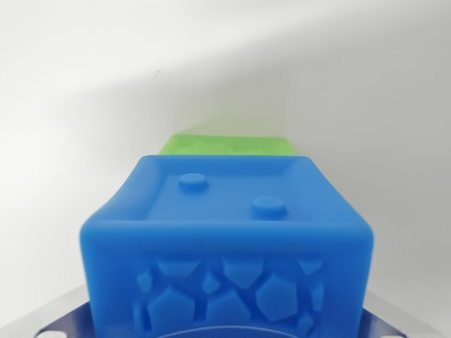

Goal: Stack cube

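I see a white table [225,63] filling the far half of the wrist view, bare and featureless. Next in size is the blue cube [225,246], very near the camera and centred, its top face recessed with two raised studs and its near face embossed with pebble shapes. Behind it, farther off, a green cube [229,144] shows only as a thin strip, touching or just beyond the blue one; I cannot tell which, nor whether the blue one sits on the table or is lifted.

I count one blue cube, one green cube, two studs.

The pincer is only partly visible, a dark fingertip on each side of the blue cube at the bottom edge, so I cannot tell whether it is open or holding the blue cube.

I judge both cubes light, soft moulded rubber, slightly glossy, not fragile. I would take the left and right flat sides, midway up.
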Motion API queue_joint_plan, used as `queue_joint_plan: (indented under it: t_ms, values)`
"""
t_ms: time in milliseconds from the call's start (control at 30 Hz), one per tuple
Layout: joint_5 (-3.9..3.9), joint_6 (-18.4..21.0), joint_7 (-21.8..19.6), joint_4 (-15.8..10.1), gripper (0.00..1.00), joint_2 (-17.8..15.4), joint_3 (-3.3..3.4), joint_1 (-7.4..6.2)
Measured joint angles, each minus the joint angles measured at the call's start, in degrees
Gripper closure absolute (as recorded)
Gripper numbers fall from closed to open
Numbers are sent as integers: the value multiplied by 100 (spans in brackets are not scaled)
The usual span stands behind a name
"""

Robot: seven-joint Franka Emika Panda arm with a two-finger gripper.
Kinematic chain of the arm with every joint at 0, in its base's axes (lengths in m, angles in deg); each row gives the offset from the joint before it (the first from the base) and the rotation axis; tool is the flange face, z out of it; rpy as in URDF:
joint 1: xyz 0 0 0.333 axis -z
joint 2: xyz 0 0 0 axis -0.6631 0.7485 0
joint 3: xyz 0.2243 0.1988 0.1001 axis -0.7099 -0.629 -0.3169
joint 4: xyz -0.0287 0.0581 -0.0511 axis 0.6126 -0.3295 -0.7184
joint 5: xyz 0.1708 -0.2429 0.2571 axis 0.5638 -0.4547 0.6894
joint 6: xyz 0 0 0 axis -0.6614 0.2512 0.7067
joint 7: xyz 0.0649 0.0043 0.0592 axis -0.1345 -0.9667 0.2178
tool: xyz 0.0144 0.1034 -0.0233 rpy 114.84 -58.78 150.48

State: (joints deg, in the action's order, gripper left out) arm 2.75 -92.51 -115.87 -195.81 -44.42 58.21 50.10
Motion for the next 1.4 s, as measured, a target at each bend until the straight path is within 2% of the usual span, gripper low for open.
queue_joint_plan:
  t_ms: [1133,1400]
  values:
    - [1,4,2,1,0,0,-2,1]
    - [-16,114,-12,-18,0,-151,31,-24]
